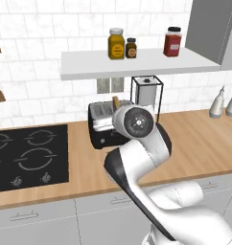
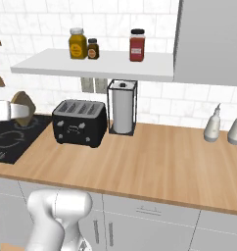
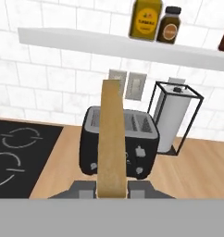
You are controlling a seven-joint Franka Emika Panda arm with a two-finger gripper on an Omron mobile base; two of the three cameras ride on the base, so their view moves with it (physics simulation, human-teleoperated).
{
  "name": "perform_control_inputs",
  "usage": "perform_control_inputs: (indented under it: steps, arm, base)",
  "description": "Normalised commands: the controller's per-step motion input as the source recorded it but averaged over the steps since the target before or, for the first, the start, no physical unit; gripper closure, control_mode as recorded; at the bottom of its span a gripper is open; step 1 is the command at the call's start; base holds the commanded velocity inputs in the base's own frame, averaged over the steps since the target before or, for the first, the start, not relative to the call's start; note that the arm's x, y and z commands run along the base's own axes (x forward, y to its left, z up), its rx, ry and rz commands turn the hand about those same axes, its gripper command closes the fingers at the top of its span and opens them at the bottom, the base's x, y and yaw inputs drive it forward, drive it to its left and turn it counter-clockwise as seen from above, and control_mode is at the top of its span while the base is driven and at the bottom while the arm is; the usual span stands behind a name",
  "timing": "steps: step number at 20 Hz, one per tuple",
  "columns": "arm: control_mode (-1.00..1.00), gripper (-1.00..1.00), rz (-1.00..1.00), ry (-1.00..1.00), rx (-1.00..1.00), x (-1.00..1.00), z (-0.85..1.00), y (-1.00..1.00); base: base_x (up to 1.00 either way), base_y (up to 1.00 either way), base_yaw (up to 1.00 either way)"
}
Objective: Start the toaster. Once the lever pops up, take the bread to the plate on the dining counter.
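The bread, a thin tan slice seen edge-on, stands upright between the fingertips of my gripper, which is shut on it. Behind and below it sits the black toaster with its silvery slotted top. In the right base view the bread is held by the gripper in the air left of the toaster, above the cooktop's edge. From the left base the bread's tip peeks over the arm, in front of the toaster. The plate and the dining counter are out of view.
A wire paper-towel holder stands right of the toaster. The black cooktop lies to the left. Jars sit on a white shelf overhead. Two grey bottles stand at the far right by the wall.
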Motion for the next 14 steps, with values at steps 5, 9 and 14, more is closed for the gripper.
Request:
perform_control_inputs:
  steps: [5,9,14]
  arm:
    - [1.0,1.0,-0.03,0.0,0.0,-0.27,0.23,-0.29]
    - [1.0,1.0,0.0,0.0,0.0,0.0,0.0,0.0]
    - [1.0,1.0,0.0,0.0,0.0,0.0,0.0,0.0]
  base:
    - [-0.12,-0.17,-0.01]
    - [0.0,-0.06,0.0]
    - [-0.41,-0.11,-0.3]
